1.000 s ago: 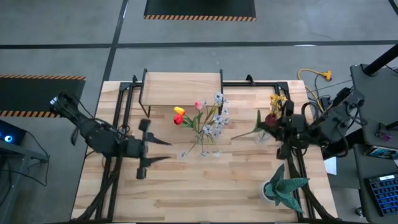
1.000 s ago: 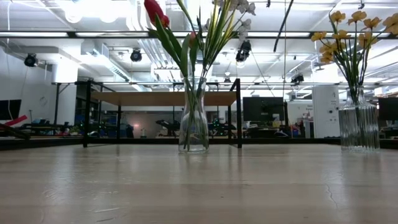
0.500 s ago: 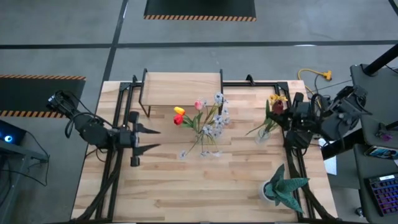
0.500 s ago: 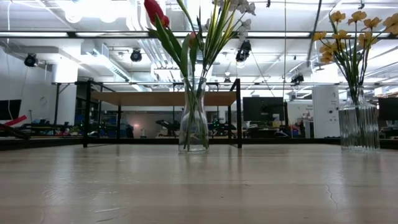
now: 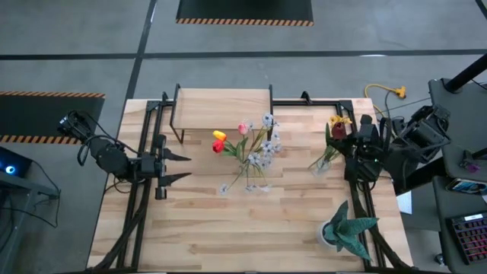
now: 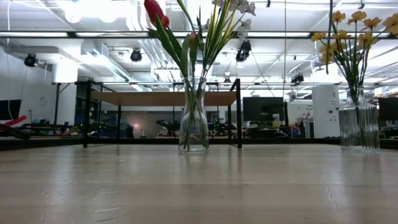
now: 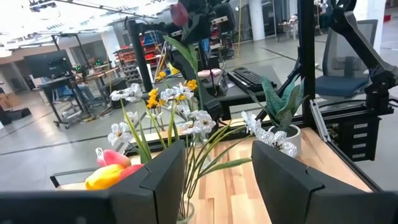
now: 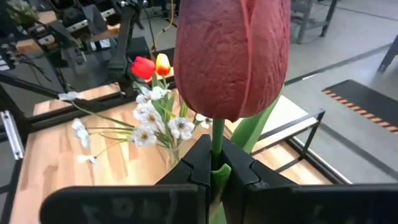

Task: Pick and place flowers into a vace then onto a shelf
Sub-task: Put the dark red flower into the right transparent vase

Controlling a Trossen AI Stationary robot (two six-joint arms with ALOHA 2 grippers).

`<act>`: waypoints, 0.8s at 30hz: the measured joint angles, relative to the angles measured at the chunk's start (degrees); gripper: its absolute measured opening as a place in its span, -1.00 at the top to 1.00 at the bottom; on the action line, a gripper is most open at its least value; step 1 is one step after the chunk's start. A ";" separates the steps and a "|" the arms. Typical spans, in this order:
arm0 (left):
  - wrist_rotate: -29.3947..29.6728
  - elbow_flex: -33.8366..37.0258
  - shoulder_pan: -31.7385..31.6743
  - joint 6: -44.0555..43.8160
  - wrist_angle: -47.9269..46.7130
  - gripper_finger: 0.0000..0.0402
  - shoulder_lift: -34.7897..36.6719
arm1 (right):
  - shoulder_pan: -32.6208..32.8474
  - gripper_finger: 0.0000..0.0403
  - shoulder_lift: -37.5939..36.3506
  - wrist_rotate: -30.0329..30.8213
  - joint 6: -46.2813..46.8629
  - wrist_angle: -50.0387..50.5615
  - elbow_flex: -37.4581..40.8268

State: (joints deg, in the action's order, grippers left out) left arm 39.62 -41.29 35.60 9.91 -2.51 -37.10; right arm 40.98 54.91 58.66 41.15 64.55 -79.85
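Wooden table [image 5: 251, 221], glass vase [image 6: 193, 116] holding tulips, ribbed vase [image 6: 359, 126] yellow blooms

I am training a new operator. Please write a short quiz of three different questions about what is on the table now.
1. True or false: the right gripper is shut on the maroon tulip.
2. Which flowers stand in the ribbed vase?
A. yellow blooms
B. red tulip
C. pink tulip
3. Fill in: the left gripper is open and holds ____.

Key:
1. True; its fingers clamp the stem just under the bloom.
2. A; the yellow blooms. The red tulip is in the middle vase.
3. Nothing; it hangs left of the middle vase.
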 joint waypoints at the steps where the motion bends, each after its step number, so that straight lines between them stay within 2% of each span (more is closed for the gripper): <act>1: 0.00 0.12 0.02 0.00 -0.01 0.16 0.20 | 0.01 0.96 0.19 0.00 0.49 0.28 -0.33; 5: 0.00 0.40 0.00 0.00 -0.03 0.16 0.43 | 0.01 0.96 0.71 -0.03 0.12 0.48 -1.96; 10: 0.00 0.43 0.00 0.00 -0.03 0.16 0.41 | 0.01 0.96 0.64 -0.65 0.21 6.33 -4.10; 24: 0.00 0.44 0.01 -1.35 -0.03 0.16 0.39 | 0.01 0.96 1.08 -2.30 -1.01 15.91 -4.80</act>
State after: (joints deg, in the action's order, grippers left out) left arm 39.62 -40.85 35.61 8.57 -2.55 -36.71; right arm 40.99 55.99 56.36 40.13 80.46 -84.65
